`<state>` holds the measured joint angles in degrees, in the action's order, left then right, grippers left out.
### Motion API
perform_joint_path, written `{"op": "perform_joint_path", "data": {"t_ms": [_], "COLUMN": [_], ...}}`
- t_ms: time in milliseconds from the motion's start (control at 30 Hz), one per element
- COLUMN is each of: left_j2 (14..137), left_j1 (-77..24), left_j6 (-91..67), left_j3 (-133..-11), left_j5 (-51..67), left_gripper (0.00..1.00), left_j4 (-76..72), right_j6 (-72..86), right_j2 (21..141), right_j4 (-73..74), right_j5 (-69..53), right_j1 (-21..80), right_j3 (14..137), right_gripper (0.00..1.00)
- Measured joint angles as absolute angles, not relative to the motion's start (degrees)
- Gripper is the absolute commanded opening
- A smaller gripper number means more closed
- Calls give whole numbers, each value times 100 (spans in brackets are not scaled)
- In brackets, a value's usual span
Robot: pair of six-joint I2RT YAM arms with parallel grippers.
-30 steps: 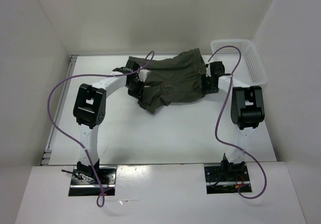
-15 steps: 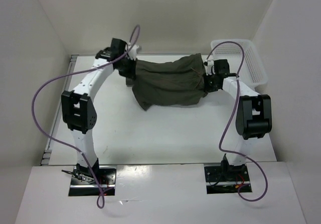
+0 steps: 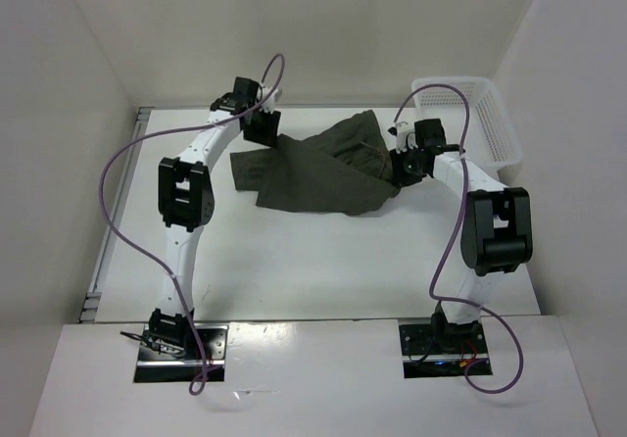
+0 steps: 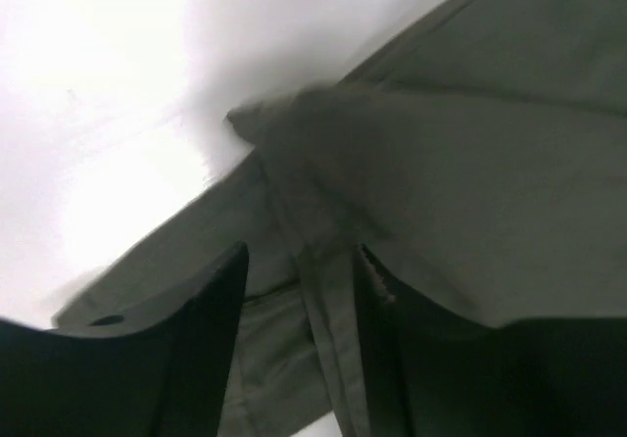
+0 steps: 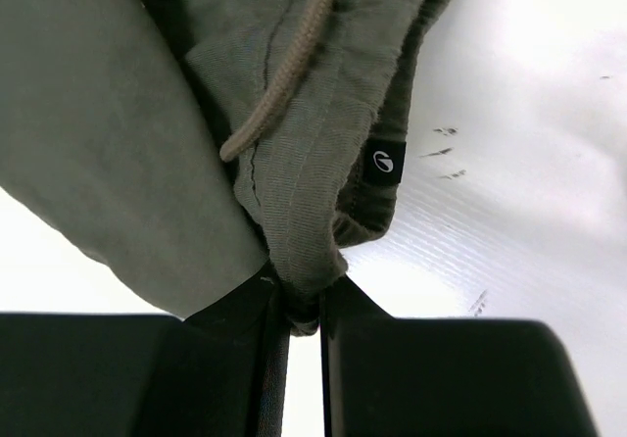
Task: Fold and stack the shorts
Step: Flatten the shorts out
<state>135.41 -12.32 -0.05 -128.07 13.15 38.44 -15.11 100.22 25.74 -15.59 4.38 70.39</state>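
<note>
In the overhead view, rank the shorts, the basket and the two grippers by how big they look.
Largest: shorts.
Next: basket.
Smallest: left gripper and right gripper, which look about alike, so I won't rank one above the other.

Blurred, cropped cloth
Left wrist view: the shorts (image 4: 470, 163) blur, running off at 3 and 6 o'clock; in the right wrist view, the black label (image 5: 384, 163) bears a mark too small to read.
</note>
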Motion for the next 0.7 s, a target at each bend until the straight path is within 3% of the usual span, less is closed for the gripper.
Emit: {"op": "perform_joint_path", "data": {"t_ms": [67, 200, 300, 500, 600, 700], "left_j2": [13826, 13600, 12739, 10353, 10180, 10798], "left_j1": [-1205, -1216, -1262, -1594, -1796, -1822], "left_j6": [-16, -25, -23, -21, -19, -21], "left_j3": [-12807, -12672, -12127, -9826, -8801, -8368], "left_j5": [1155, 965, 902, 965, 1074, 867], "left_gripper": [66, 69, 69, 66, 66, 66], "left_j4": [3944, 4038, 4069, 4064, 4075, 4064], "right_j6": [-1509, -1481, -1444, -1435, -1439, -1448], "right_j2": [10097, 10232, 10243, 10254, 10254, 10252], "right_j4": [2567, 2567, 2554, 2493, 2486, 2434], "right_j5": [-1546, -1483, -1372, -1116, -989, -904], "right_j1": [469, 508, 513, 513, 513, 513], "right_j3": [7052, 7054, 7061, 7074, 7120, 7175], "right_gripper": [11, 23, 37, 60, 63, 63]}}
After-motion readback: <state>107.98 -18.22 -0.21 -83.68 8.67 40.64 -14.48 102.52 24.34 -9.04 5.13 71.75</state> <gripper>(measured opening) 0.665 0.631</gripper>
